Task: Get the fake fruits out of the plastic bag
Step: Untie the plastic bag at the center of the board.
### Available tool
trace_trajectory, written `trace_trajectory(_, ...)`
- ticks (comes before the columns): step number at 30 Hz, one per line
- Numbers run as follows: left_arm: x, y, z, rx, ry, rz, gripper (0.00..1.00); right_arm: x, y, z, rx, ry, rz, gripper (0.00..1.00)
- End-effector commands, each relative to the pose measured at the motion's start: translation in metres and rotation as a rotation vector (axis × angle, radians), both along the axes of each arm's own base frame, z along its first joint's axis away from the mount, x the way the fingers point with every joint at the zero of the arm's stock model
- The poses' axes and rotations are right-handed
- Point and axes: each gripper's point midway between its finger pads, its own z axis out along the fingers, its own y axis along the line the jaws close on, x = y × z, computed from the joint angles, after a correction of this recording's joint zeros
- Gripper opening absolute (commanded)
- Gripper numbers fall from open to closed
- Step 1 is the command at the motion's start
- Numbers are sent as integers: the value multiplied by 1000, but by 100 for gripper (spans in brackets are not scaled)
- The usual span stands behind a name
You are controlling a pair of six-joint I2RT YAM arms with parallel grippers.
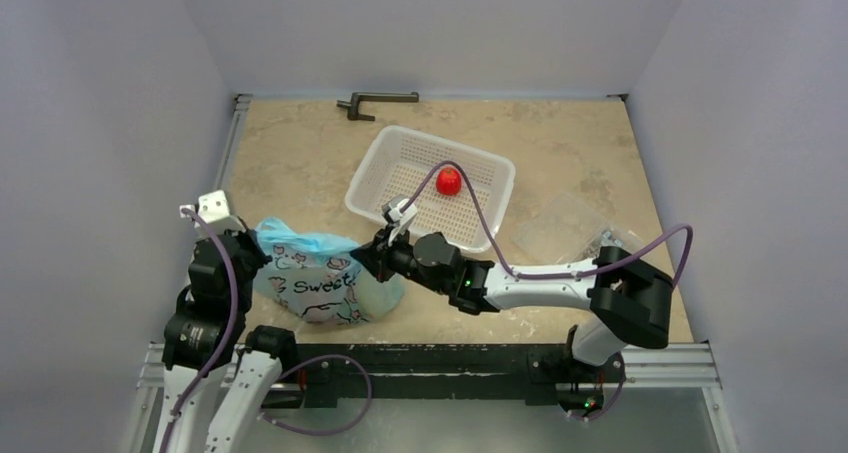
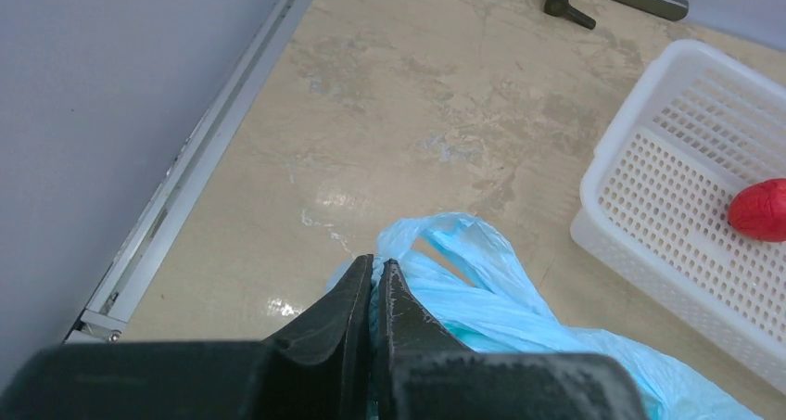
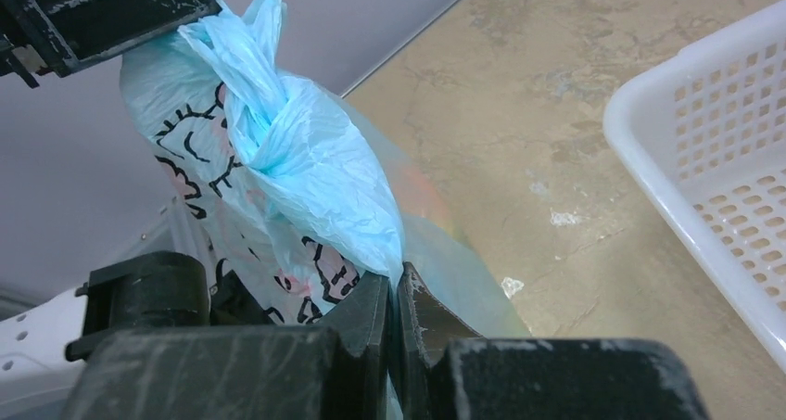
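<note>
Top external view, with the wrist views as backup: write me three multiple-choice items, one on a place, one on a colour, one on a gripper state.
1. Where does the small red fruit lie?
A. On the bare table top
B. In the white basket
C. On the metal rail at the near edge

2. What colour is the plastic bag?
A. Yellow
B. Clear
C. Light blue with a cartoon print

3. How does the left gripper stand?
A. Shut on the plastic bag
B. Open above the basket
C. Shut on the red fruit

Answers:
1. B: the fruit sits on the basket's mesh floor.
2. C: the film shows light blue in all three views.
3. A: the left wrist view shows its jaws closed with blue film pinched between them.
</note>
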Motion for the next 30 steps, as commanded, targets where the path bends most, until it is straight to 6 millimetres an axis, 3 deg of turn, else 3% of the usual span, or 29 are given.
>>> trace_trajectory(1,5,17,18,42,-88,82,0,11,-1,-17,-110,8,-19,2)
trace_trajectory(4,14,-1,16,32,-76,-23,0,7,7,-9,-174,-98,71,29)
trace_trajectory(7,19,-11,15,25,-63,-83,0,11,10,-3,-279,-210,117,49)
trace_trajectory(11,20,-18,15,19,-70,-125,0,19,17,14,-318,-297,117,64)
trace_trajectory(17,24,-27,13,12,-60,-173,0,17,43,33,-309,-364,175,75)
trace_trajectory(24,24,-32,15,9,-72,-206,0,29,67,41,-312,-364,133,74)
trace_trajectory(26,24,-31,15,11,-73,-199,0,30,71,40,-312,-354,133,66)
trace_trajectory(30,18,-10,15,24,-70,-75,0,33,64,42,-289,-321,86,38)
